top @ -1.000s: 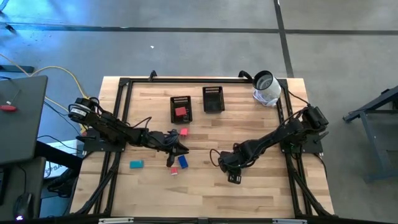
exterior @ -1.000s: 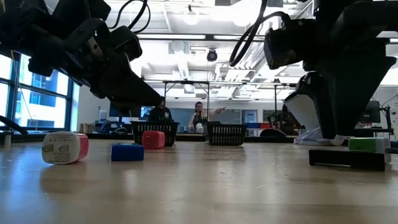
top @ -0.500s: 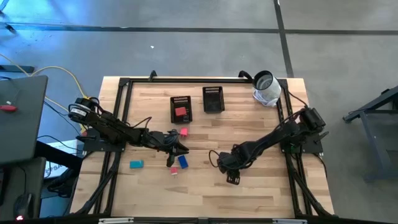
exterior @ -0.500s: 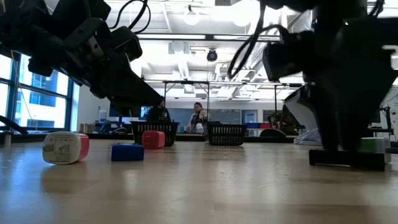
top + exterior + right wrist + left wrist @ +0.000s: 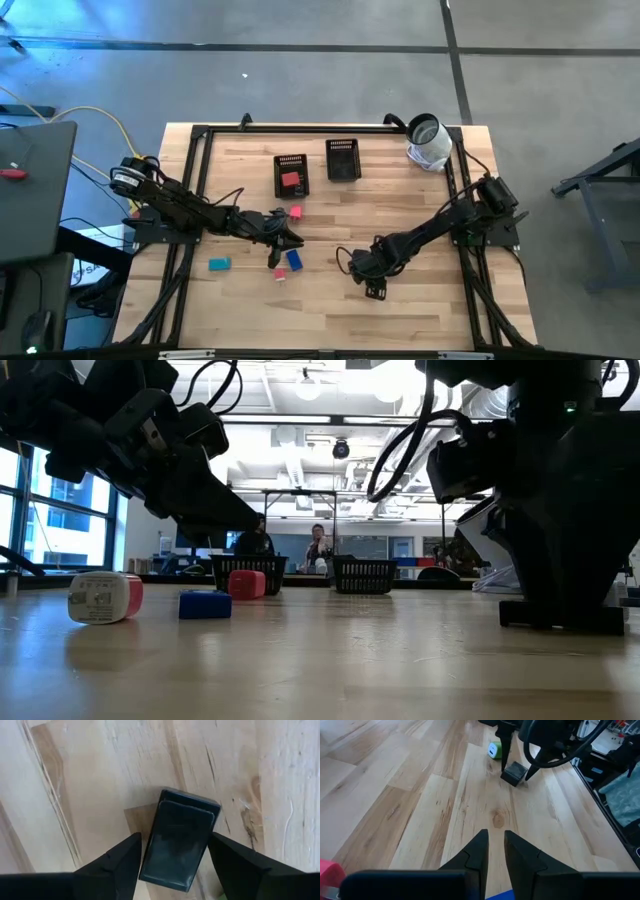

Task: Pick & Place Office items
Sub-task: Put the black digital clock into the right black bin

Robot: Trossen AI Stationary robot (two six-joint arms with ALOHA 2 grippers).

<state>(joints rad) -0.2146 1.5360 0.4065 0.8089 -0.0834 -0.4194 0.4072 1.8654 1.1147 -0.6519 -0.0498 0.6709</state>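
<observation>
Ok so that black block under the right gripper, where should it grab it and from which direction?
Probably from straight above, across the narrow width of the black block: it lies flat on the table, long sides exposed. The right gripper is open and already straddles those sides.

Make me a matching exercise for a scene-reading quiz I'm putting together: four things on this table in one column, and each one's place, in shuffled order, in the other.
Things:
1. black block
2. red block
3. teal block
4. white cylinder

Places:
A. at the table's far right corner
B. between the open fingers of the right gripper
C. alone on the wood, on the left arm's side
D. inside the left mesh tray

Pairs: 1-B, 2-D, 3-C, 4-A
</observation>
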